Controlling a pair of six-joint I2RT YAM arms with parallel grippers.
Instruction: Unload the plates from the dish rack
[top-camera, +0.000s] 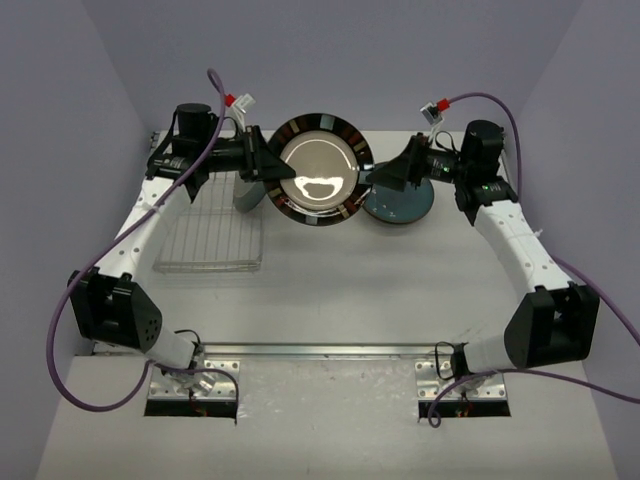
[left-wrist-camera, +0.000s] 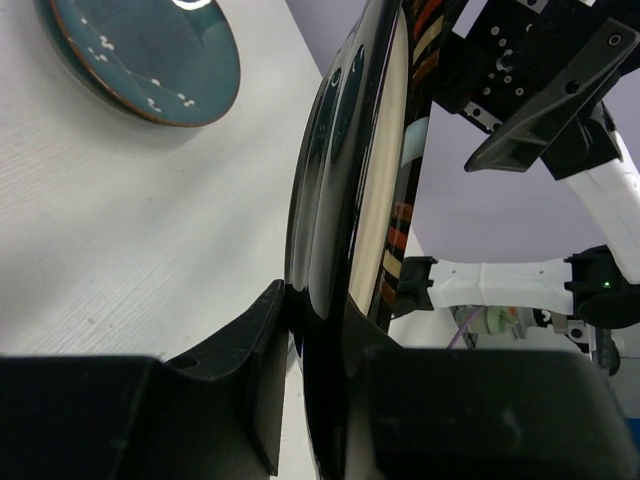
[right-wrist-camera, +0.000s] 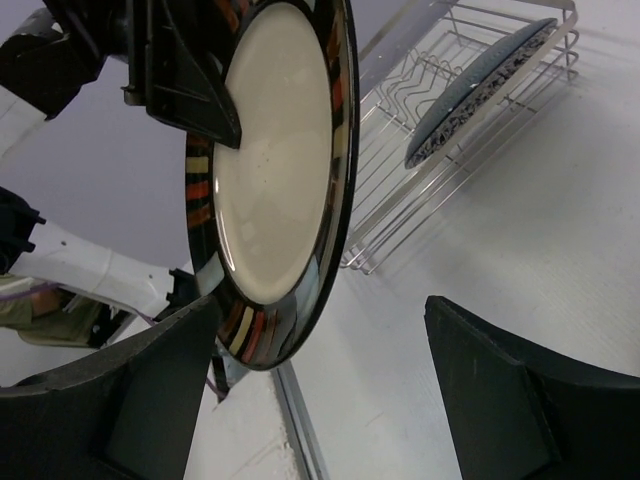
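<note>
At the far end of the white surface (top-camera: 350, 290), between the two arms, a round plate with a glossy cream centre and a black rim banded in orange, red and cream (top-camera: 318, 172) is held in the air, its cream face turned toward the overhead camera. The left arm's fingers (left-wrist-camera: 255, 370) pinch its left rim, one on the dark underside and one on the face side. The right arm's fingers (right-wrist-camera: 130, 400) stand spread wide at the opposite rim. The plate's edge sits between them, close to one finger, and whether it touches that finger cannot be told. Just beside the right arm's fingers, a round dark teal plate with small white specks (top-camera: 405, 205) lies flat on the surface. Left of the held plate, the rectangular silver wire dish rack (top-camera: 210, 240) rests on the surface, well apart from the teal plate. One round grey-blue plate with a speckled underside (right-wrist-camera: 480, 85) leans on edge among the rack's wires, at its far right corner.
</note>
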